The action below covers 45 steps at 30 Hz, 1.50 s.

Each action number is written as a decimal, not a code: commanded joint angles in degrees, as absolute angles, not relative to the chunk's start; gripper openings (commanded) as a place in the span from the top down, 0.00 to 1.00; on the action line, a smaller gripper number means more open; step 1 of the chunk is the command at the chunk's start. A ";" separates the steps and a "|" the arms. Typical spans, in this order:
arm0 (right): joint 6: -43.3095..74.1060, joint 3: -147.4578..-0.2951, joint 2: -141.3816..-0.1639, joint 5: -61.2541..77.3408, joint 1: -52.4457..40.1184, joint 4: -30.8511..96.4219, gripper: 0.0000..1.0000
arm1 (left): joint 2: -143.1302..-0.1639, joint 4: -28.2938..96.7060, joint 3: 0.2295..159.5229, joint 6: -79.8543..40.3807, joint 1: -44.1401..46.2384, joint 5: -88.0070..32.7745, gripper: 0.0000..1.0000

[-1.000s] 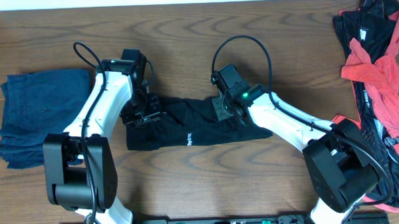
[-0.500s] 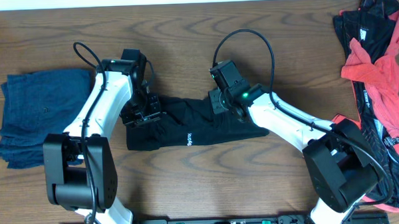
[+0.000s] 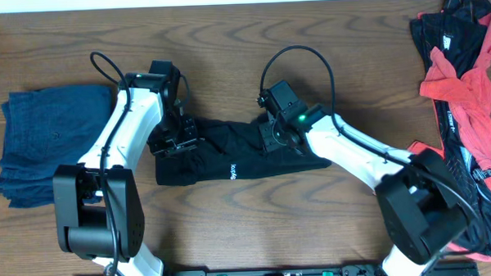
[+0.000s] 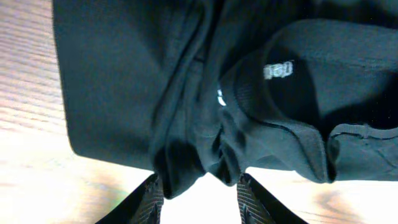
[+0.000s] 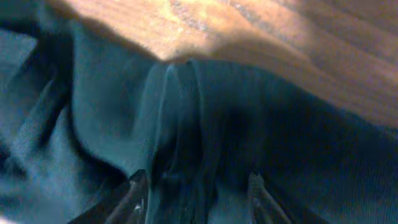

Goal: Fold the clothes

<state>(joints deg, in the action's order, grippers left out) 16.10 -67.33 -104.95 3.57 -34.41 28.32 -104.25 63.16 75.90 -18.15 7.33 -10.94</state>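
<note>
Cannot read the white tag on the black pants, ahead and right of the left gripper: blurred. Shows only the tips of its fingers; rest cut off at the lower edge. Same at the right gripper, cloth ahead dim and smeared. From overhead, cannot make out the logo print between the grippers: too small. Hides part of the red-and-black pile, far outboard of the right gripper, behind the right arm.
</note>
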 commanded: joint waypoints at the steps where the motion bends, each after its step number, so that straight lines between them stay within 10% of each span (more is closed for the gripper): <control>1: 11.92 -67.88 -96.90 5.76 -33.47 29.67 0.41 | -103.28 63.51 75.88 -17.85 5.74 -6.87 0.59; 4: 10.44 -67.88 -91.15 5.28 -31.79 30.87 0.28 | -103.31 62.41 75.88 -17.85 3.86 -5.89 0.58; 10: 10.50 -67.85 -85.38 4.32 -26.94 34.00 0.23 | -103.77 58.98 75.85 -14.83 2.31 -5.87 0.22; 40: 10.66 -67.75 -88.27 4.54 -25.89 39.24 0.25 | -123.90 54.00 75.85 -1.98 1.56 -19.92 0.19; 42: 10.66 -67.75 -88.27 4.51 -25.89 39.24 0.25 | -124.42 54.30 75.85 -2.00 1.56 -19.92 0.25; 45: 10.66 -67.75 -88.27 4.51 -25.89 39.22 0.25 | -123.92 54.33 75.88 -2.17 1.56 -19.92 0.62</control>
<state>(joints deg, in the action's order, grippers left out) 11.46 -67.59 -88.16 4.49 -25.93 39.20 -118.45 55.75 78.74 -3.20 1.26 -19.25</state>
